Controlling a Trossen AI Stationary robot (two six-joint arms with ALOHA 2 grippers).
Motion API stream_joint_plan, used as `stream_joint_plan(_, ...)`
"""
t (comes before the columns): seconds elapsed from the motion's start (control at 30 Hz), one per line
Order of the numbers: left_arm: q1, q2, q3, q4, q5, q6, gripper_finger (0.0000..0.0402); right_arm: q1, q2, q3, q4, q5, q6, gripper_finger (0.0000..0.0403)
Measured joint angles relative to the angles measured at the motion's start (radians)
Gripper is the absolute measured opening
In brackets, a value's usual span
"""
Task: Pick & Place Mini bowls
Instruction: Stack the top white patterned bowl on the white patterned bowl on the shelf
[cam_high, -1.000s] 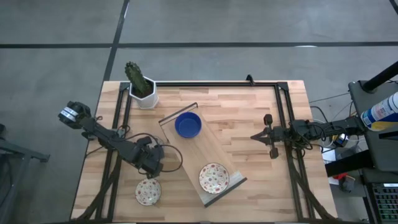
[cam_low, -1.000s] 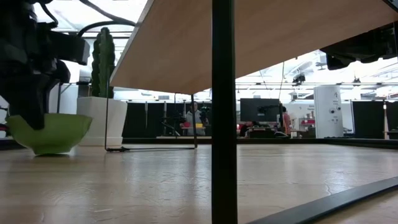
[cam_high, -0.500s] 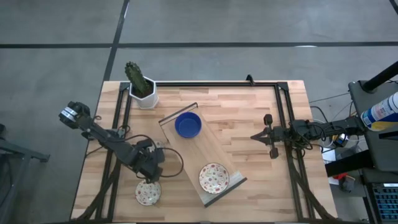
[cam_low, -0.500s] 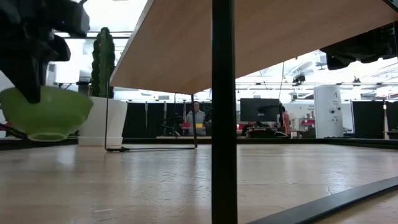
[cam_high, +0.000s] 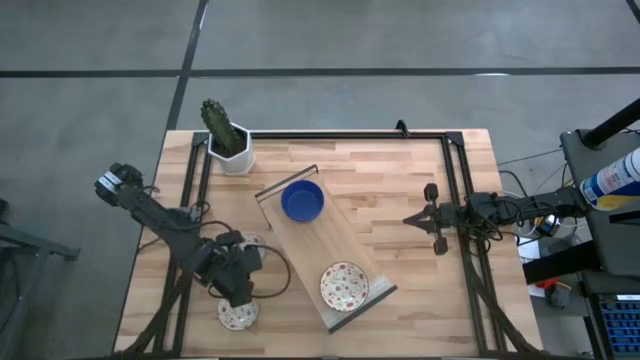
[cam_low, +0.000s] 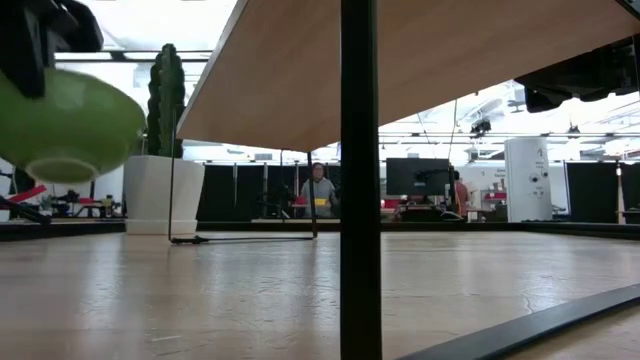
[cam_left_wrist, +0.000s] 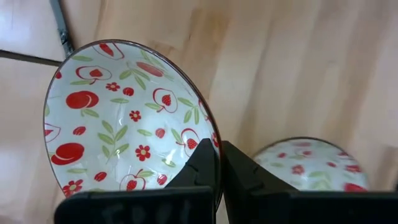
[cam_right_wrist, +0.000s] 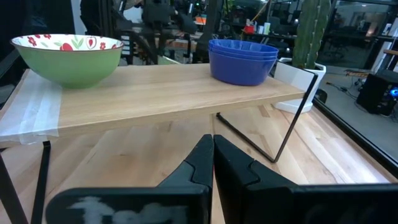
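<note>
We have the left gripper (cam_left_wrist: 219, 163) clamped on the rim of a floral bowl (cam_left_wrist: 127, 118), one finger inside, one outside. In the low view that bowl (cam_low: 65, 125) hangs clear of the tabletop, tilted, green outside showing. Straight below the jaws a second floral bowl (cam_left_wrist: 311, 163) sits on the table (cam_high: 400, 190), near the front-left corner. From above the left gripper (cam_high: 238, 285) covers most of what is under it, so we can't separate the held bowl from the one on the table there.

Just to the right of those jaws is the raised wooden shelf (cam_high: 325, 245) on thin black wire legs, running diagonally. Its near end carries another floral bowl (cam_high: 344, 286); its far end carries the blue bowls (cam_high: 302, 201), stacked, as the right wrist view shows (cam_right_wrist: 242, 59). The shelf edge and the wire leg are the closest obstacles on that side. Behind the jaws, at the back-left corner, stands the cactus pot (cam_high: 234, 152). A black frame rail (cam_high: 190, 215) runs along the table's left edge, close beside the arm.

Right gripper (cam_right_wrist: 212, 163) is pinched closed and carrying nothing, parked at the right edge, well apart from the shelf, with bare tabletop between.

People stand in the room beyond the table, far off.
</note>
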Motion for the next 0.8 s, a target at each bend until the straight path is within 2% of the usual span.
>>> stream_joint_plan(0.53,-0.081,-0.001,0.23,-0.002,-0.036,0.021,0.0004,0.0,0.0,0.0,0.0,0.0,0.0,0.0008)
stream_joint_plan(0.67,-0.084,-0.001,0.297,0.009,-0.073,0.078,0.0004,0.0,0.0,0.0,0.0,0.0,0.0,0.0008)
stream_joint_plan(0.8,-0.084,0.012,0.371,0.028,-0.128,0.203,0.0004,0.0,0.0,0.0,0.0,0.0,0.0,0.0008)
